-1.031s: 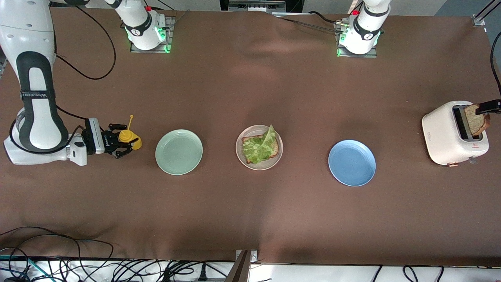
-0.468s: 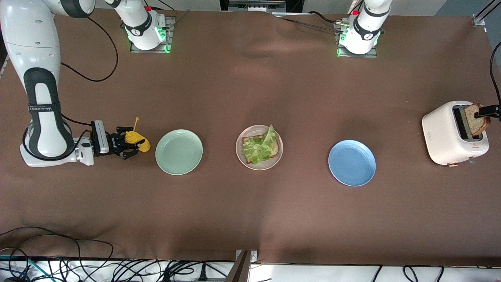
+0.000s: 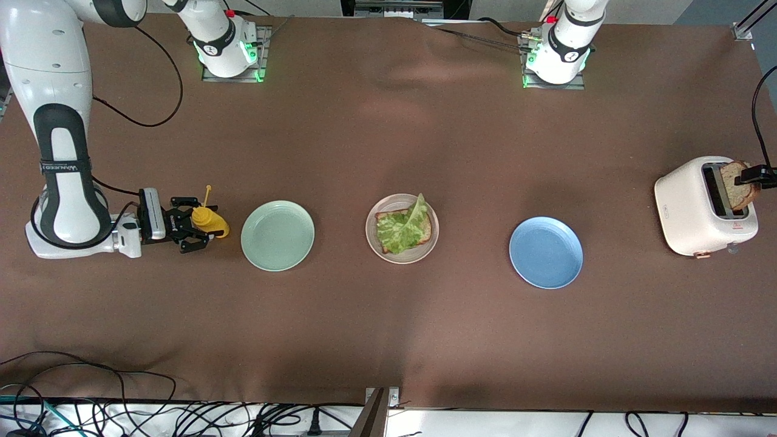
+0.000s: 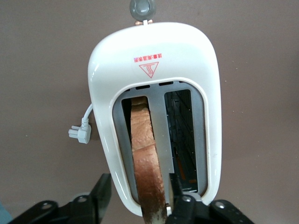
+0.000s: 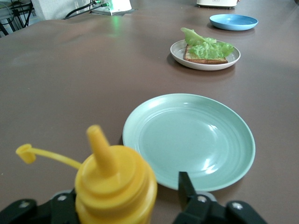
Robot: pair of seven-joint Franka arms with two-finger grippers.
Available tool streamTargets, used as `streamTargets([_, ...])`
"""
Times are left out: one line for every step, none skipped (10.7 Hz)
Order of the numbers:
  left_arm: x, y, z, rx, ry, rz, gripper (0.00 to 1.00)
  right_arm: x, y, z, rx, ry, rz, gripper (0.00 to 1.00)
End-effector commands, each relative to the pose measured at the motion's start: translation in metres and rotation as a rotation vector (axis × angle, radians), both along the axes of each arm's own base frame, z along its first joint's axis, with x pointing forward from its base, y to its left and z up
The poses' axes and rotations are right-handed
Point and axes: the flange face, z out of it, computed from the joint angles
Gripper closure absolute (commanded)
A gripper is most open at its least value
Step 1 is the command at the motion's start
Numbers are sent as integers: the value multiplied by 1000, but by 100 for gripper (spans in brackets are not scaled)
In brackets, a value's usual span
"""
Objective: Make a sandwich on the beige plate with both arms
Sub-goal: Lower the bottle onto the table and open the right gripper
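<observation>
We find the left gripper (image 4: pixel 135 198) closing around the toast slice (image 4: pixel 145 158) in the toaster (image 3: pixel 698 215); right gripper (image 3: pixel 195 229) spread around the mustard bottle (image 3: pixel 209 220). Beige plate (image 3: pixel 373 243) mid-counter holds toast and lettuce (image 3: pixel 402 227). Next, we judge: lift slice straight up.

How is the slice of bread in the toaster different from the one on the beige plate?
The slice in the toaster stands on edge in one slot of the white toaster, while the slice on the beige plate lies flat. The toaster slice is bare; the plate slice is mostly covered by a green lettuce leaf. The left gripper has its fingers on either side of the toaster slice; no gripper is near the beige plate. Both are brown bread.
</observation>
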Motion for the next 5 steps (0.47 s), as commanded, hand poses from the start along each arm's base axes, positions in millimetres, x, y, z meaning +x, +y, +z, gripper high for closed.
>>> streamTargets([2,4,4,-7,-12,-14,100,-3,-30,6,-22,-22,-17,0])
streamTargets([3,1,6,-11,-12,-14,100,-6,-42,5,-58,-15,-10,0])
streamTargets([5,-2,13,-15,0,-17,100,-8,-57,7,-86,-15,-20,0])
streamTargets([7,-5,25,-23,18,-17,100,-11,-69,8,-117,-4,-19,0])
streamTargets([15,-20,40,-40,31,-33,100,-15,-80,10,-145,10,-28,0])
